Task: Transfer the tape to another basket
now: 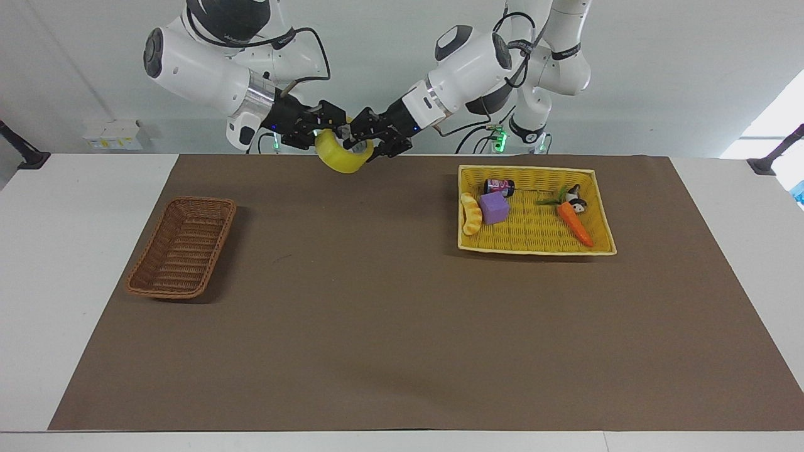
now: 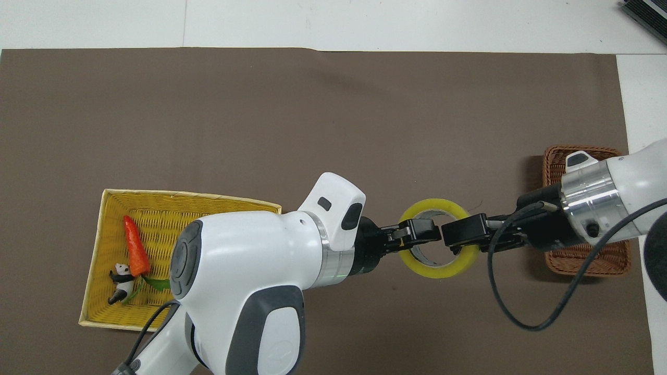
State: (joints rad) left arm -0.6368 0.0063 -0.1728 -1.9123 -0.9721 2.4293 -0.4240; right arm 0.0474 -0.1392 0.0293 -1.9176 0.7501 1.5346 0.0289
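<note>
Your left hand is releasing one tape to your right hand in midair. The facing view alone shows you the whole brown basket, one of two baskets on the counter.

- A robotics lab or test room, not a home or shop.
- Two white Franka arms, the left arm and the right arm, stand side by side at one long edge of the tabletop, with loose black cables and green status lights at their bases.
- The white tabletop carries a plain brown mat laid out as a work zone.
- Black clamp mounts sit at the tabletop corners nearest the robots.
- Bare pale wall, with a small white box on it near the right arm's end.
- The props are toy-like: a carrot, a purple cube and a panda figure in a yellow basket, and a brown basket apart.
</note>
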